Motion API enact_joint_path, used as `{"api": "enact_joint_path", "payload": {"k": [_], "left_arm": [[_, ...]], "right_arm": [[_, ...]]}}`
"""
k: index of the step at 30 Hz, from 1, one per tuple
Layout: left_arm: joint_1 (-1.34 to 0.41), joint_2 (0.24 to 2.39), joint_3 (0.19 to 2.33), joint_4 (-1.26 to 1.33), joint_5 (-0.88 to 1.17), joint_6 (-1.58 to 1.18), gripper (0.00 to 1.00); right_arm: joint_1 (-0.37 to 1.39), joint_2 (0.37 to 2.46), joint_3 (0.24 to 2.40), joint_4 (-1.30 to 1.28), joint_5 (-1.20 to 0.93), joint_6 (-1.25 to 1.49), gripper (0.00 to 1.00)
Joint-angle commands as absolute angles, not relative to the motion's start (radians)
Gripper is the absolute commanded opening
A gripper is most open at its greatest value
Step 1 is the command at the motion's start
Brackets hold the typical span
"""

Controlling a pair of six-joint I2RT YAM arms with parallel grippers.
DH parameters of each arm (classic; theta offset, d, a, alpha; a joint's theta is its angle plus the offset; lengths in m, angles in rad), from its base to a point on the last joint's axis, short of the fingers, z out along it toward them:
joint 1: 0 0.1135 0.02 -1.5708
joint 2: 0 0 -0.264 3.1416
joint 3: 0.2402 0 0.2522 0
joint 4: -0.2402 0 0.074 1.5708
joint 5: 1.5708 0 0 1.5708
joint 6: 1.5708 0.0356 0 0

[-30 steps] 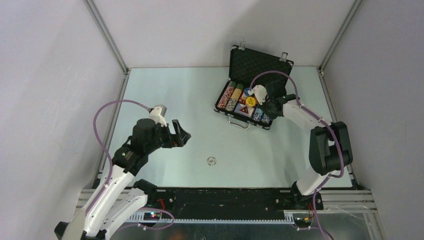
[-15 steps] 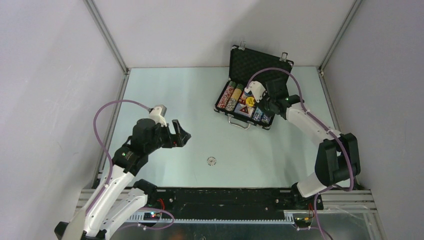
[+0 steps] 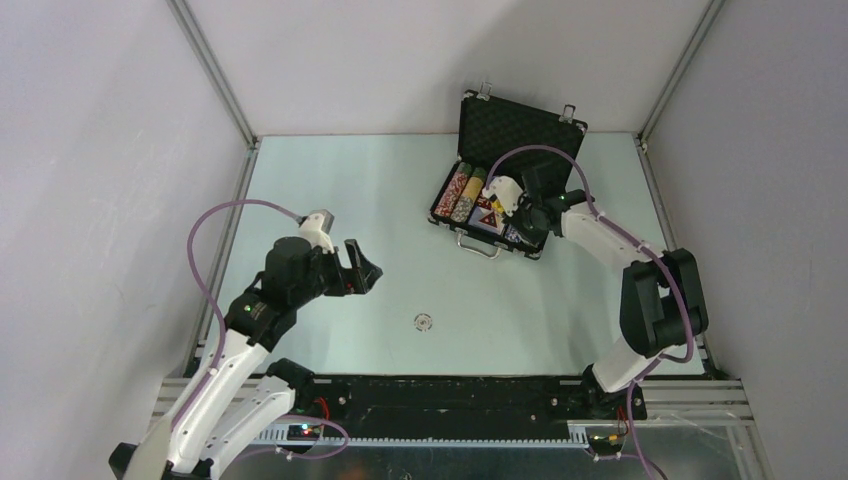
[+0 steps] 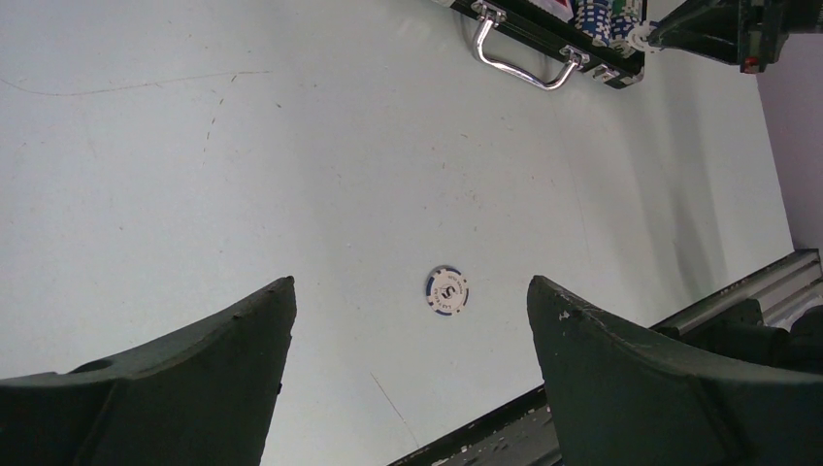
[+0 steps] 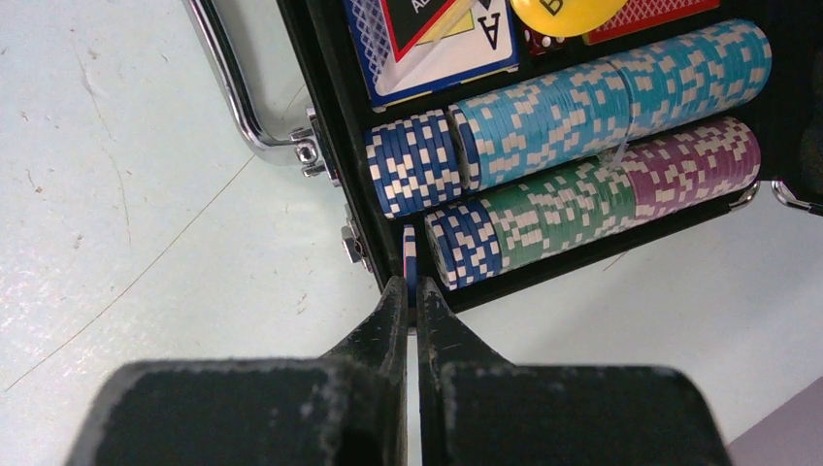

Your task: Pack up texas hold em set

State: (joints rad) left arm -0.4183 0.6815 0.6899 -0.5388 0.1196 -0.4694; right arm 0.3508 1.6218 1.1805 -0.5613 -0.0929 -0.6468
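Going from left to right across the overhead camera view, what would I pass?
In order: left arm → loose poker chip → open briefcase. The right arm overlaps the briefcase, so it's left out.

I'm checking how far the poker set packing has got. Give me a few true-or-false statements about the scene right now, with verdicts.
1. The briefcase is closed. False: its lid stands open.
2. A loose chip lies alone on the table. True.
3. The left gripper is clamped on something. False: it is open and empty.
4. The right gripper is shut on an edge-on chip at the near end of the case's chip rows. True.
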Motion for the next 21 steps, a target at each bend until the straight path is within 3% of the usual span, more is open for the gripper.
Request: {"api": "enact_joint_path", "payload": {"k": [1,18,21], "left_arm": [[-0.414,0.688,0.708,-0.525,0.139,-0.45,0.93],[-0.414,0.693,0.708,-0.525,0.145,-0.451,0.93],[-0.413,0.695,0.706,-0.525,0.148,-0.451,0.93]], "right_arm": [[0.342,1.632,1.203,-0.549,-0.074,-0.645,0.0],[0.334,1.686,1.202,-0.541,0.026,-0.708,0.0],[0.339,1.691,1.201,-0.535,0.063,-0.735,0.06]]}}
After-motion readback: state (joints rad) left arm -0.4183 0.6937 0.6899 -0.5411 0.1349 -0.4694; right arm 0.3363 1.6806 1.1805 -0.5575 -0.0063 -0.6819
